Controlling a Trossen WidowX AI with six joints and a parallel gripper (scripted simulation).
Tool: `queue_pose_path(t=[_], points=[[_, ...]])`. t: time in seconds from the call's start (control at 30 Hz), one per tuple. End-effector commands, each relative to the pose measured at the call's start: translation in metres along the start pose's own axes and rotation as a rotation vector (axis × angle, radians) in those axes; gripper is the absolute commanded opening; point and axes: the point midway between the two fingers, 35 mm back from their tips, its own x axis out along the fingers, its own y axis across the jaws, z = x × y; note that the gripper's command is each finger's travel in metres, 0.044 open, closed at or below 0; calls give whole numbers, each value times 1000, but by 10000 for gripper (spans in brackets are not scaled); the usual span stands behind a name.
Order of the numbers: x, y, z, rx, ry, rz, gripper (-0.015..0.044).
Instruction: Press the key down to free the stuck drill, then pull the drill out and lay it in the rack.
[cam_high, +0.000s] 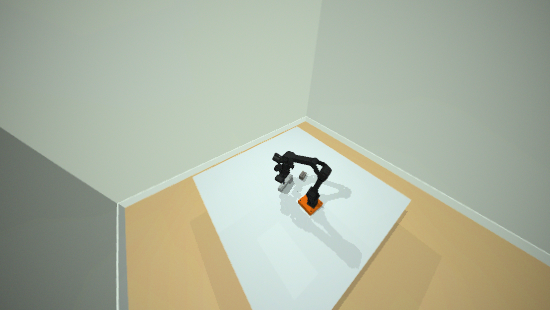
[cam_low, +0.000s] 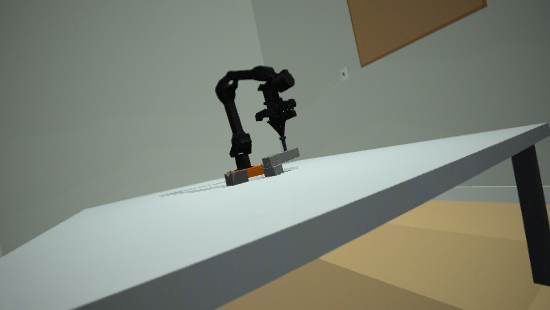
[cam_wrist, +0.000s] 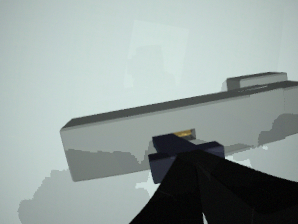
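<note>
A long grey bar (cam_high: 285, 186) (cam_low: 287, 156) (cam_wrist: 110, 145) is raised above the table. In the wrist view its upper face has a slot with a brass-coloured piece (cam_wrist: 185, 134) in it. A dark blue key (cam_low: 284, 145) (cam_wrist: 172, 143) with a wider head stands at this slot, its lower part hidden. My gripper (cam_low: 283, 135) (cam_wrist: 189, 162) is shut, fingertips together against the key's head as far as I can tell, with nothing between them. The drill is not plainly seen; whether the brass-coloured piece belongs to it I cannot tell.
A small separate grey block (cam_high: 303, 175) (cam_low: 236, 178), possibly the rack, stands on the white table (cam_high: 235, 215) (cam_low: 150, 240) near the arm's orange base (cam_high: 310, 204) (cam_low: 255, 171). In the wrist view a grey block (cam_wrist: 262, 80) shows behind the bar, partly hidden by it.
</note>
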Motion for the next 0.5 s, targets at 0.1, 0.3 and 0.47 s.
queue_pose_path(t=[0.1,0.3,0.47], points=[[25,2,-11,-1,73,5,0],[27,2,-11,-1,73,5,0],[18,2,-8,-1,73,5,79]])
